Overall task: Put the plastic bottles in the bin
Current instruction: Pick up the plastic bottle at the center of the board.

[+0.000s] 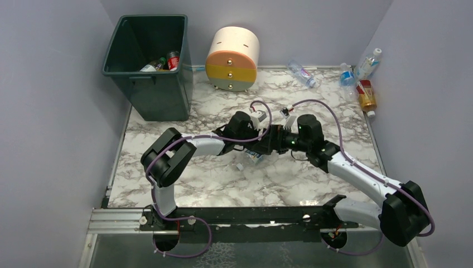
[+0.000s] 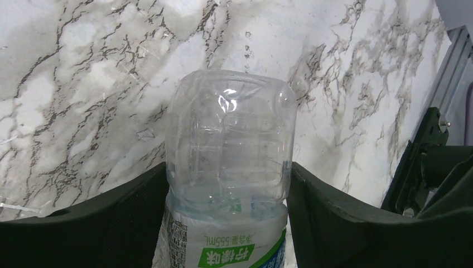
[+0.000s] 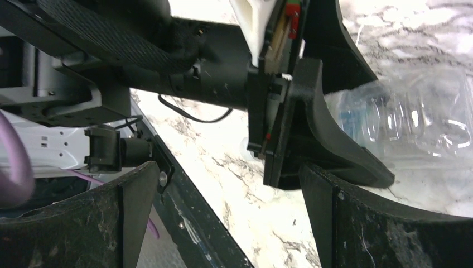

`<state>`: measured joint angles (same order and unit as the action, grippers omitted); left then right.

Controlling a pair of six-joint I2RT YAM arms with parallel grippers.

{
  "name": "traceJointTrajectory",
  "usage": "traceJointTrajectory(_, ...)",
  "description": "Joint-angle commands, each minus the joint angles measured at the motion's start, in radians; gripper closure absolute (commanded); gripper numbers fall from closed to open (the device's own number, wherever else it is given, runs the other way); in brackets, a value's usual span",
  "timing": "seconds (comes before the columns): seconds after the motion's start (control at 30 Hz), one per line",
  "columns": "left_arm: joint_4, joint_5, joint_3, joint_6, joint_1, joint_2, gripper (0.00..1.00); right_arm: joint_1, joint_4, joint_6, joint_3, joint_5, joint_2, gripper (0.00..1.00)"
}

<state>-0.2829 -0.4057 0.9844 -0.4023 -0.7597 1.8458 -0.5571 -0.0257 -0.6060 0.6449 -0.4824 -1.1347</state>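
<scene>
1. Nearest us in the top view, the black rail (image 1: 251,215) carries both arm bases at the near edge of the marble table (image 1: 195,184). The left arm (image 1: 167,159) and right arm (image 1: 362,178) meet mid-table over a clear green-labelled bottle (image 1: 254,157), with bare marble open on every side of them. The dark green bin (image 1: 162,95) stands in the far left corner with binned bottles (image 1: 162,62) inside, and the round drawer unit (image 1: 232,58) sits just beside it. We see loose bottles (image 1: 366,95) lying along the far right edge by the wall.
2. From the left wrist, the left gripper (image 2: 227,173) clamps that clear bottle. A finger presses each flank, and the bottle's base points out over open marble.
3. From the right wrist, the right gripper (image 3: 227,167) is spread wide and holds nothing. The left gripper's body and the bottle lie just beyond its fingers.
</scene>
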Motion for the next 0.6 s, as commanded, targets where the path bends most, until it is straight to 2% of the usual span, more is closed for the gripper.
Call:
traceJointTrajectory(0.0, -0.042, -0.032, -0.008, 0.005, -0.012, -0.046, 0.33, -0.003, -0.020, -0.003, 0.064, 0.025, 0.009, 0.01)
traceJointTrajectory(0.27, -0.049, -0.027, -0.013, 0.011, -0.012, -0.039, 0.33, -0.003, -0.073, -0.012, 0.064, 0.006, -0.044, 0.01)
traceJointTrajectory(0.57, -0.056, -0.032, -0.008, 0.013, -0.012, -0.016, 0.33, -0.003, -0.078, 0.016, 0.149, -0.021, -0.119, 0.01)
